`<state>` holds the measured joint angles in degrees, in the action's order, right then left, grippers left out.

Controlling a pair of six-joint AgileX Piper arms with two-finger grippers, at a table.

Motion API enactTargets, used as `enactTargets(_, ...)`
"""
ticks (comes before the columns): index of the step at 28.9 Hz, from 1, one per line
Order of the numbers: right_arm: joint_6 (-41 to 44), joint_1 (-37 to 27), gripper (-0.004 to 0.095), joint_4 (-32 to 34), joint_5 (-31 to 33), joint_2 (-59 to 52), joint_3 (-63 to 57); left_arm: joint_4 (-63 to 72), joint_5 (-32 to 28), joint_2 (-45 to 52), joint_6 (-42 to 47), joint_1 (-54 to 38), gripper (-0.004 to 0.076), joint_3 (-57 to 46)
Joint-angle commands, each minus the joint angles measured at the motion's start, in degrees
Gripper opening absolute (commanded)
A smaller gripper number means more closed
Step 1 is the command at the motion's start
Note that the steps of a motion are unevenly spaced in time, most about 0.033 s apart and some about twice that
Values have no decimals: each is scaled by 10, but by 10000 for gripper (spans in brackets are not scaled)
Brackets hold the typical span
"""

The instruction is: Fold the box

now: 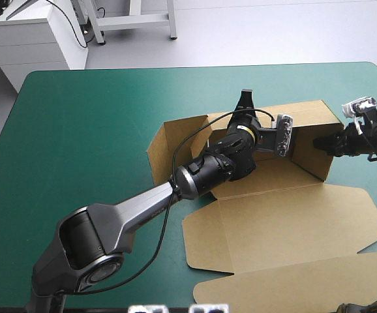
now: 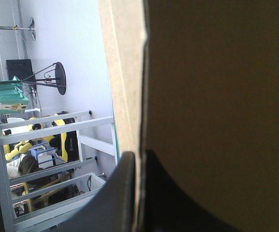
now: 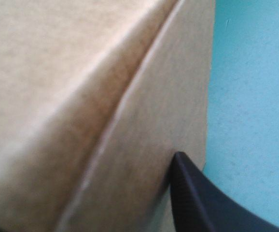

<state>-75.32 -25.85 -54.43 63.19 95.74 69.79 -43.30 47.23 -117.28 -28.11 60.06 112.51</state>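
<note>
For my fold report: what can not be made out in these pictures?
High view: the left arm covers part of the box floor; the nearest flap runs off the edge.
Right wrist view: blurred board fills it; whether the right gripper grips cannot be judged.
Left wrist view: board in the left gripper hides the box's inside.

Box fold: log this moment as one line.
box: far and right walls raised, lid flat | left gripper: shut on far wall | right gripper: closing on right wall
</note>
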Motion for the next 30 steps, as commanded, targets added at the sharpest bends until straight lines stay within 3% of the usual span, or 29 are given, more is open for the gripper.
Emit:
enactTargets(1, -2, 9, 5, -47, 24, -18, 11, 12, -18, 28, -7, 8, -8, 10)
enactTargets(8, 33, 47, 4, -23, 12, -18, 11, 12, -18, 28, -3, 8, -8, 10)
enactTargets(11, 88, 80, 4, 24, -16, -18, 11, -3, -29, 28, 63, 8, 8, 10)
enactTargets(14, 125, 104, 4, 48, -42, -18, 11, -6, -36, 28, 73, 8, 118, 10)
enactTargets(18, 168, 126, 4, 60, -68, -18, 11, 0, -49, 28, 104, 8, 376, 10)
enactTargets(21, 188, 134, 4, 70, -79, -18, 11, 0, -53, 28, 140, 8, 513, 10)
enactTargets(30, 228, 140, 4, 109, -90, -18, 11, -1, -51, 43, 195, 43, 529, 10)
